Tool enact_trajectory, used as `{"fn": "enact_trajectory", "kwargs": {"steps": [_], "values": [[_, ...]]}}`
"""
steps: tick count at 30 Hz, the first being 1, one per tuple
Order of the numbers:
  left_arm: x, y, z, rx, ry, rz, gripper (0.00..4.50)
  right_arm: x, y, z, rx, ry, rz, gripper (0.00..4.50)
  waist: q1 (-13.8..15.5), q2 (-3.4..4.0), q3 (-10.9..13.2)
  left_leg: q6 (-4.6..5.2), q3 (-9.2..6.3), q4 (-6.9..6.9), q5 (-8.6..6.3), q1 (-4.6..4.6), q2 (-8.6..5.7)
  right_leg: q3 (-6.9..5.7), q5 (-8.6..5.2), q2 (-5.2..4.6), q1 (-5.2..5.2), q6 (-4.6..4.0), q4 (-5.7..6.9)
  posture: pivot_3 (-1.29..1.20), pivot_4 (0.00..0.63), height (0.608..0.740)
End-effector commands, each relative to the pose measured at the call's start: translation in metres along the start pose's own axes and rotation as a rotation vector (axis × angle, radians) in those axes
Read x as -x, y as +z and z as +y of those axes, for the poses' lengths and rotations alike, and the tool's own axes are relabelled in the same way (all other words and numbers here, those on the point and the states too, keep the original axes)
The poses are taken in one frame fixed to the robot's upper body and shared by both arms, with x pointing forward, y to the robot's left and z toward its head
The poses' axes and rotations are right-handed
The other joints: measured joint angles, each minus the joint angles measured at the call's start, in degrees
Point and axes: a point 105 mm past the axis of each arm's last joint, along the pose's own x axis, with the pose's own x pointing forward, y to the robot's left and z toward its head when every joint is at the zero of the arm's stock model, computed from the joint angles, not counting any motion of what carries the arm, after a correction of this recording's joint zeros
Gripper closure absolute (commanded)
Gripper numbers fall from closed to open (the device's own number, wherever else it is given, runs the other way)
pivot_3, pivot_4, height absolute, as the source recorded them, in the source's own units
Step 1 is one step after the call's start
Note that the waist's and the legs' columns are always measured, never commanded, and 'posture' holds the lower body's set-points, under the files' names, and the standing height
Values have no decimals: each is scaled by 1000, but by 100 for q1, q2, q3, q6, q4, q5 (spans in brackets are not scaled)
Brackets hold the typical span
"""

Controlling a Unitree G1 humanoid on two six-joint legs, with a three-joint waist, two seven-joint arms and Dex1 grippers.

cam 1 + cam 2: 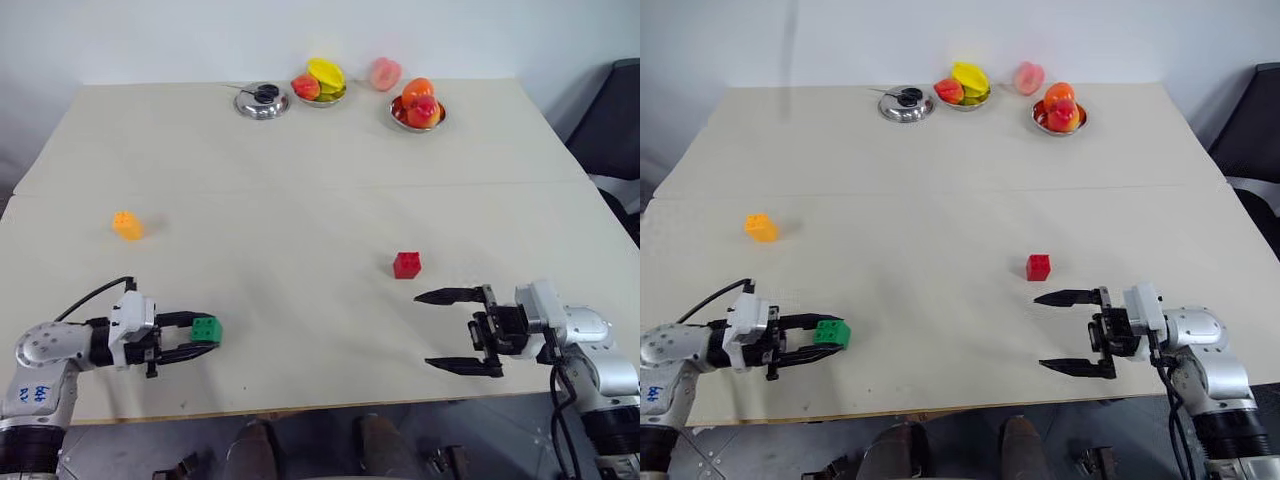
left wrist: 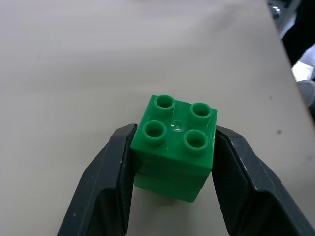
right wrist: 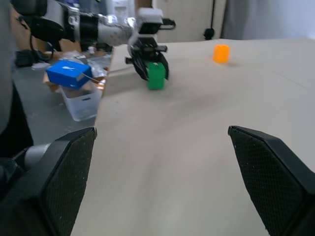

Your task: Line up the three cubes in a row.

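The green cube point(image 1: 206, 328) stands on the table point(image 1: 300, 200) near its front left edge, studs up. My left gripper point(image 1: 212, 332) is shut on it, one black finger point(image 2: 110, 182) pressed against each side. The red cube point(image 1: 407, 264) sits right of centre. Just in front of it and to its right, my right gripper point(image 1: 423, 330) hangs wide open with nothing between its fingers, pointing left. The orange-yellow cube point(image 1: 127, 225) lies apart at the far left. The right wrist view looks across the table at the green cube point(image 3: 156, 75) and the orange-yellow cube point(image 3: 221, 53).
Along the far edge stand a steel bowl point(image 1: 262, 101), two bowls of fruit point(image 1: 320, 85) point(image 1: 418, 105) and a loose peach point(image 1: 385, 73). A dark chair point(image 1: 615, 120) stands past the right edge. The table's front edge runs just under both grippers.
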Motion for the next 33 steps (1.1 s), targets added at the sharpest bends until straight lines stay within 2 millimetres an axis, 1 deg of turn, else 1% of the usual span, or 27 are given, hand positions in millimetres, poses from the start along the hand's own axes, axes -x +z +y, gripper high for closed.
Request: {"fn": "enact_trajectory", "kwargs": {"steps": [1, 2, 3, 4, 6, 8, 11, 13, 15, 17, 20, 26, 30, 33], "values": [[-33, 36, 23, -54, -15, -99, 2646, 15, 9, 4, 50, -18, 35, 0, 71, 3, 2, 0, 0, 3, 0, 0, 0, 0, 1, 0, 2, 1, 2, 0, 150, 740], [-43, 49, 35, -50, 10, -134, 2646, 18, 10, 4, 53, -35, 41, 0, 125, 4, 2, 1, -2, 9, 0, 0, -1, 0, 2, 0, 7, 4, 2, 0, 150, 740], [-60, 65, 51, -71, 18, -152, 2647, 21, 10, 4, 52, -56, 48, 0, 177, 4, 3, 3, -8, 21, 0, -4, -3, 0, 3, 0, 6, 6, 8, 0, 150, 740], [-71, 75, 60, -86, 19, -155, 2647, 23, 11, 5, 51, -69, 52, 0, 254, 0, 5, 4, -14, 34, 0, -6, -3, -1, 6, 0, 11, 12, 12, 0, 150, 740], [-95, 97, 64, -109, -75, -199, 2647, 25, 11, 6, 52, -83, 59, 0, 257, -6, 3, 7, -19, 57, -2, -12, -3, 0, 14, 4, 18, 26, 11, 0, 150, 740], [-124, 101, 58, -125, -194, -183, 2647, 27, 11, 8, 55, -97, 67, 0, 240, -3, 2, 13, -16, 63, -9, -4, -4, 1, 15, 3, 34, 29, -1, 0, 150, 740], [-166, 95, 53, -124, -279, -133, 2647, 31, 13, 10, 63, -136, 77, 0, 243, 3, 1, 18, -15, 60, -17, 4, -5, 0, 18, 4, 48, 35, -31, 0, 150, 740], [-187, 86, 52, -133, -290, -82, 2647, 32, 15, 12, 69, -161, 81, 0, 246, 2, 2, 18, -16, 62, -17, 2, -5, 0, 19, 5, 47, 36, -43, 0, 150, 740], [-199, 80, 56, -143, -266, -44, 2647, 34, 17, 15, 72, -178, 85, 0, 243, -2, 5, 18, -18, 60, -17, 0, -5, 0, 19, 7, 44, 37, -53, 0, 150, 740], [-206, 76, 62, -129, -228, -26, 2647, 35, 18, 19, 75, -197, 88, 0, 241, -6, 7, 17, -23, 56, -18, -5, -5, 0, 21, 6, 42, 39, -62, 0, 150, 740], [-211, 76, 68, -117, -201, -43, 2647, 35, 20, 23, 79, -224, 86, 0, 261, -6, 7, 16, -27, 56, -21, -8, -7, 0, 22, 5, 44, 43, -69, 0, 150, 740], [-212, 67, 74, -124, -171, -25, 2647, 31, 19, 25, 77, -239, 82, 0, 264, -7, 7, 18, -29, 56, -29, -10, -8, -2, 24, 4, 50, 46, -73, 0, 150, 740], [-211, 59, 74, -84, -185, -7, 2647, 30, 20, 24, 81, -243, 78, 0, 265, -7, 7, 18, -30, 56, -29, -11, -8, -4, 24, 4, 51, 46, -72, 0, 150, 740], [-211, 57, 75, -72, -181, -6, 2647, 29, 20, 23, 85, -245, 75, 0, 265, -7, 7, 18, -31, 56, -29, -10, -8, -5, 24, 4, 54, 46, -71, 0, 150, 740]]}}
